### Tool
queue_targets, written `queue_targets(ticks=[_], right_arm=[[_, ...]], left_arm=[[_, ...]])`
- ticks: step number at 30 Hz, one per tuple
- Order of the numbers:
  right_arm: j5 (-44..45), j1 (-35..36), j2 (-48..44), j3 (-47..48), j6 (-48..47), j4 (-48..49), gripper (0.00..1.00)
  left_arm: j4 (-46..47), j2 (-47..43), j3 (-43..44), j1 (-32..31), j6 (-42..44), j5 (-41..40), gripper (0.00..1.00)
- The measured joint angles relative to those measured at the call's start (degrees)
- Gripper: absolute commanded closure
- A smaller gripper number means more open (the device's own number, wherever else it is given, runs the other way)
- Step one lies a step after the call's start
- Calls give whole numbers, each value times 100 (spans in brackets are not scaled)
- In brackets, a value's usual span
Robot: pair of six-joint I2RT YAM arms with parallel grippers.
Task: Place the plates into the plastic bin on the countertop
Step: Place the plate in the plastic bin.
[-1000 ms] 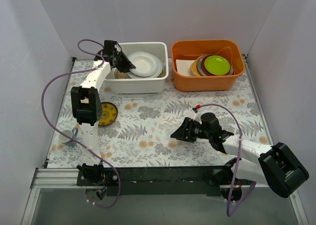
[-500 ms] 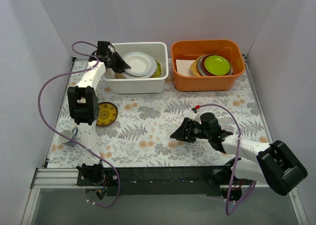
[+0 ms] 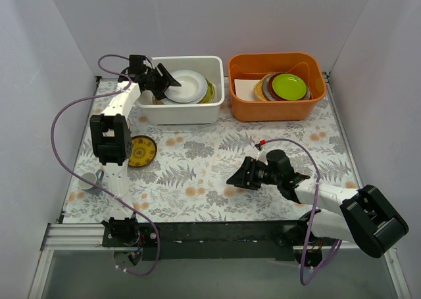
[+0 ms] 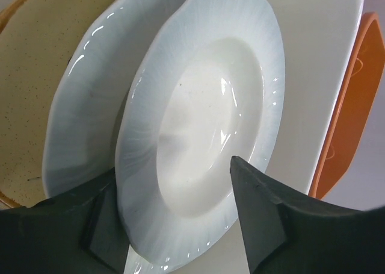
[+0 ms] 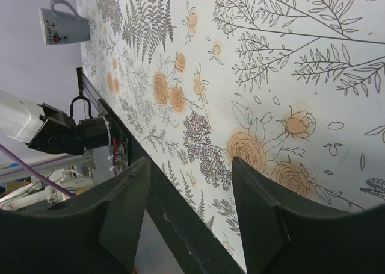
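The white plastic bin (image 3: 197,115) stands at the back left of the countertop (image 3: 217,161). A plain white plate (image 3: 189,85) lies in it on top of other plates. My left gripper (image 3: 170,82) hovers open at that plate's left rim. In the left wrist view the plate (image 4: 204,123) lies between the spread fingers of the left gripper (image 4: 172,167), on a second white plate (image 4: 84,117) and a beige speckled plate (image 4: 36,75). A small dark-yellow patterned plate (image 3: 141,151) lies on the cloth by the left arm. My right gripper (image 3: 235,179) is open and empty over the cloth, as the right wrist view (image 5: 191,161) shows.
An orange tub (image 3: 276,105) at the back right holds a stack with a lime-green plate (image 3: 289,85) on top. A grey mug (image 3: 89,179) stands at the left edge, also in the right wrist view (image 5: 63,26). White walls close in three sides.
The left gripper held the white plate in the bin and its jaws have opened off it. The plate now lies a little further left. The right arm has hardly moved.
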Motion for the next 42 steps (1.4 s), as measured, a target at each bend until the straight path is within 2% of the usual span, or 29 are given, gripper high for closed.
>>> queue_targets(ticks=[9, 14, 25, 30, 36, 42], right_arm=[[-61, 0, 0, -4, 0, 0, 36], [-63, 0, 0, -4, 0, 0, 36], [-83, 0, 0, -4, 0, 2, 36], [-87, 0, 0, -4, 2, 0, 36], [-90, 0, -4, -4, 0, 0, 36], [-90, 0, -13, -4, 0, -2, 36]], left_arm=[[-695, -17, 372, 0, 83, -219, 28], [-1196, -22, 715, 7, 160, -234, 20], [-1681, -356, 680, 17, 170, -197, 18], [-2024, -422, 798, 13, 249, -522, 18], [-2092, -916, 201, 46, 273, -1423, 17], [-1862, -2140, -702, 90, 195, -1753, 17]])
